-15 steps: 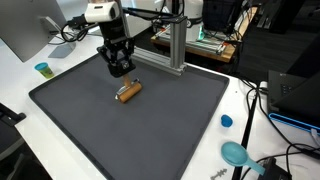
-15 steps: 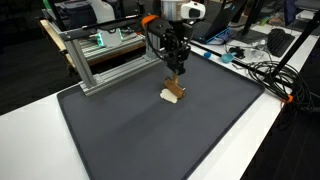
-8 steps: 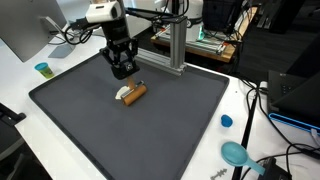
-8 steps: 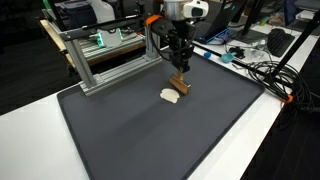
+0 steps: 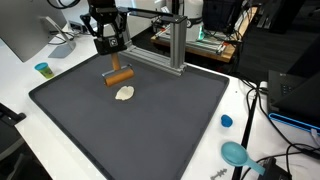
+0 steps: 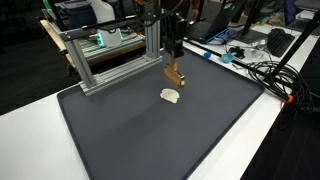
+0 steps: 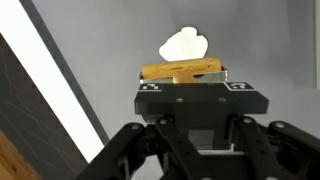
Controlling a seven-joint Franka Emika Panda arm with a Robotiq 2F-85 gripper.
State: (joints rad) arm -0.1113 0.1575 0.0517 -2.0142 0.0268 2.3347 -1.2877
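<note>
My gripper [image 5: 110, 41] is shut on a brown wooden roller [image 5: 120, 77] and holds it in the air above the dark grey mat [image 5: 160, 130]. In an exterior view the roller [image 6: 175, 76] hangs below the gripper [image 6: 172, 63]. In the wrist view the roller [image 7: 180, 72] sits crosswise between the fingers at the gripper [image 7: 196, 82]. A small cream-white lump [image 5: 125, 93] lies on the mat just below and beside the roller; it also shows in an exterior view [image 6: 171, 96] and in the wrist view [image 7: 184, 45].
A metal frame [image 5: 175, 45] stands at the mat's far edge, close behind the gripper; it also shows in an exterior view [image 6: 100, 60]. A small cup [image 5: 42, 69] stands on the white table. A blue cap [image 5: 226, 121] and a teal object [image 5: 236, 153] lie beside cables.
The gripper has risen with the wooden roller, lifting it off the mat and away from the white lump, which stays on the mat.
</note>
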